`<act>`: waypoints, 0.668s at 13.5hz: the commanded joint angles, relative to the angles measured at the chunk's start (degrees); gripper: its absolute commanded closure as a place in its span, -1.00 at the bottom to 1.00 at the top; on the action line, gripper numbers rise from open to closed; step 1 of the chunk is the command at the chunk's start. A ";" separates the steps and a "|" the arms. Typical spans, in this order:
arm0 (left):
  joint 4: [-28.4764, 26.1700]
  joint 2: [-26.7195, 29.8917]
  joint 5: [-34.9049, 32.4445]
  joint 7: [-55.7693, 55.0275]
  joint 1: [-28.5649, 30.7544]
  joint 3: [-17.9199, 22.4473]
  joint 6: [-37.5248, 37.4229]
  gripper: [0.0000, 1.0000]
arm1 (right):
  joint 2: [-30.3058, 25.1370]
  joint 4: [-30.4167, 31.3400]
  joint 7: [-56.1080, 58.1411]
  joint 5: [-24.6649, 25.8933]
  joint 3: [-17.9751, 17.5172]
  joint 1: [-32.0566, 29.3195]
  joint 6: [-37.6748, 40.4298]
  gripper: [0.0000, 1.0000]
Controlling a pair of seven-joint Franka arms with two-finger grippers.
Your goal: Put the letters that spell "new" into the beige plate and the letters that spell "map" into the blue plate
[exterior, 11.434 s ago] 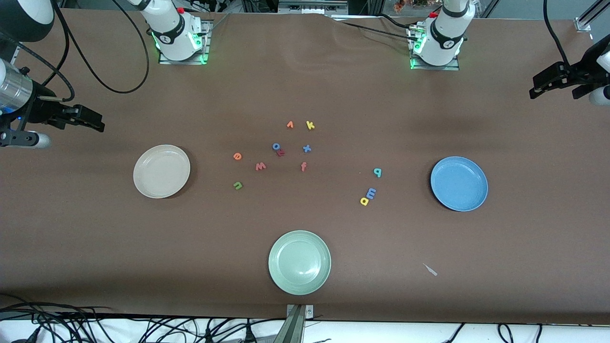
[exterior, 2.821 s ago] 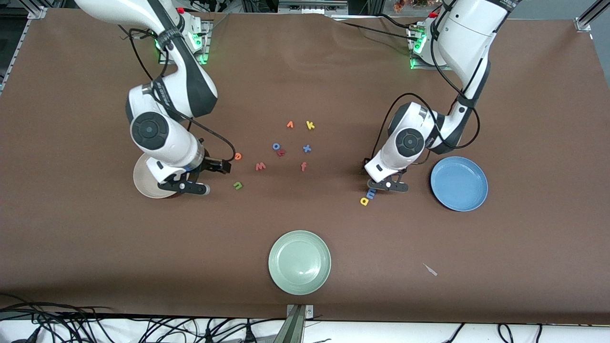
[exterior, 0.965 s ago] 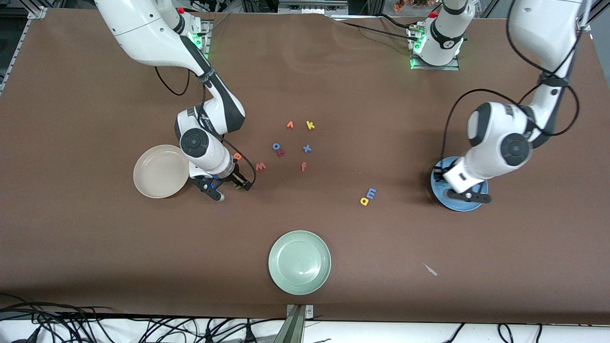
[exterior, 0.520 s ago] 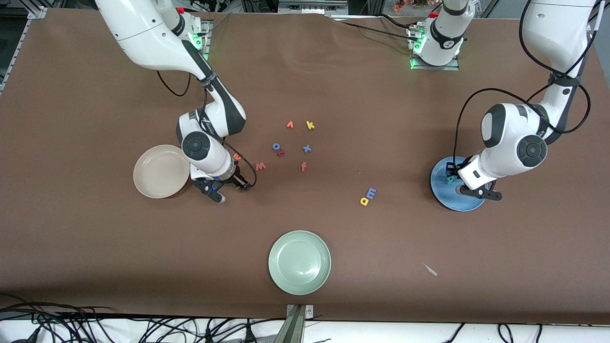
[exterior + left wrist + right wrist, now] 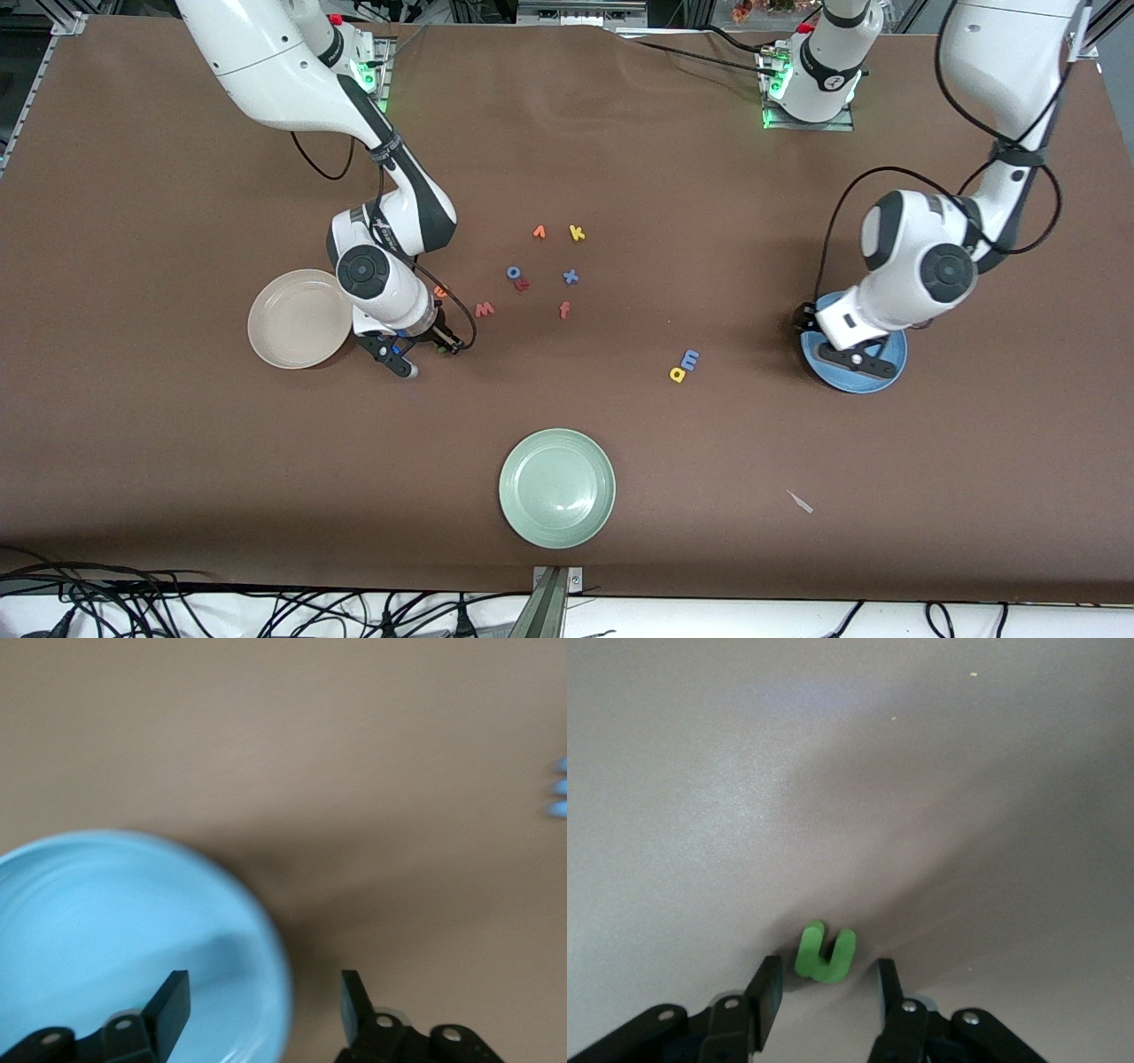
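Note:
My right gripper (image 5: pixel 423 350) is down at the table beside the beige plate (image 5: pixel 299 319). It is open, its fingers either side of the green n (image 5: pixel 826 954) with a gap on each side. The orange e (image 5: pixel 440 291) and the pinkish-red w (image 5: pixel 484 310) lie close by. My left gripper (image 5: pixel 828 341) hangs open with nothing in it over the blue plate (image 5: pixel 850 383), and the plate's rim (image 5: pixel 282 992) passes between its fingers. The blue m (image 5: pixel 690 358) and the yellow a (image 5: pixel 678 374) lie together toward the table's middle. The p is hidden.
A pale green plate (image 5: pixel 556 487) sits nearest the front camera. Loose letters lie mid-table: an orange v (image 5: pixel 539 232), a yellow k (image 5: pixel 577 233), a blue o (image 5: pixel 513 272), a blue x (image 5: pixel 570 276) and an f (image 5: pixel 564 309). A white scrap (image 5: pixel 800 501) lies near the front edge.
The left gripper has opened over the blue plate and shifted toward the table's middle; the teal p seen in the plate half a second ago is now covered. The right fingers have narrowed around the n.

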State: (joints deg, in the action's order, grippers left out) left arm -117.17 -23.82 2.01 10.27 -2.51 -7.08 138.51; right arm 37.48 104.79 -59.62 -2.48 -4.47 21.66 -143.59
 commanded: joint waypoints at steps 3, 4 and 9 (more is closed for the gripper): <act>3.26 -5.26 14.05 -1.21 -13.56 0.76 5.71 -0.64 | 1.89 -2.23 1.17 -0.94 -0.10 -0.48 -0.03 0.00; 3.35 -6.23 14.77 -2.96 -14.97 0.76 7.81 -0.64 | 1.89 -2.23 1.26 -0.94 -0.01 -0.57 -0.03 0.00; 7.92 -10.20 14.34 -3.51 -17.79 2.07 10.38 -0.64 | 1.89 -2.14 2.32 -0.94 -0.01 -1.10 0.06 0.07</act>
State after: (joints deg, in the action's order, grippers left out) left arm -112.38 -32.27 15.34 5.76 -19.74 -6.47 149.13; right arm 37.87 104.07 -59.12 -2.49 -4.42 21.11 -143.53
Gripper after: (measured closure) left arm 0.181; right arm 0.507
